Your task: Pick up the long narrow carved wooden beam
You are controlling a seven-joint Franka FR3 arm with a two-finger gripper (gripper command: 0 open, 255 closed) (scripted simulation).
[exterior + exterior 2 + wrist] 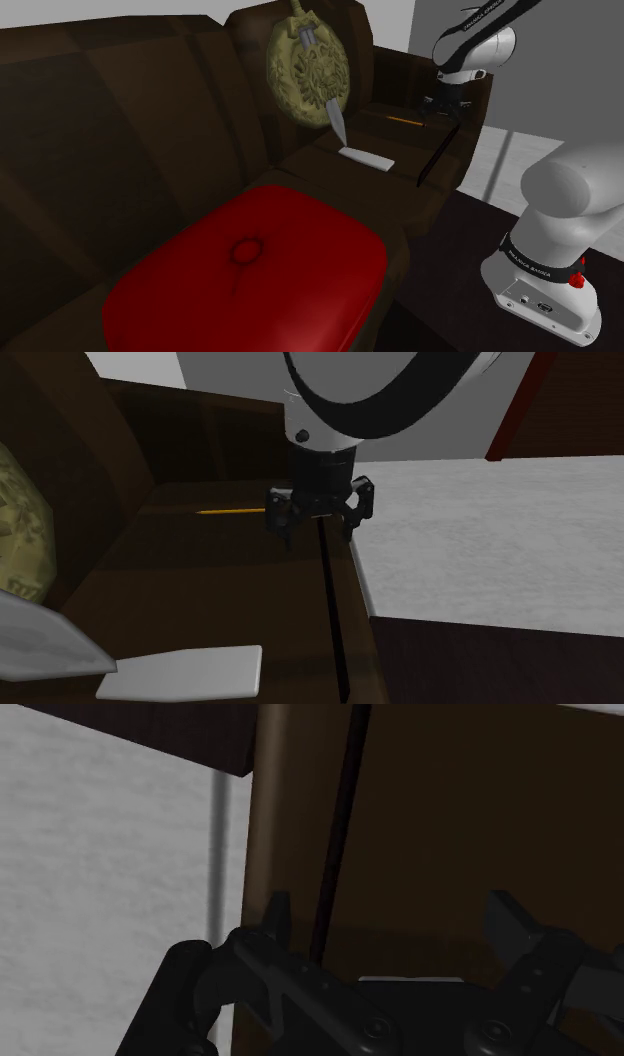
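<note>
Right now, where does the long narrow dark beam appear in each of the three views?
Shoulder view: the beam slants along the sofa seat's front edge, right of centre, below the gripper.
Second exterior view: the beam runs from the gripper down to the bottom edge.
Wrist view: the beam runs away from the gripper, beside one finger.
Shared landmark: the open gripper, above the beam's end.

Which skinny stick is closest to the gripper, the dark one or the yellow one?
The dark one. That long dark beam ends right below the open gripper; the short yellow stick lies off to one side.
</note>
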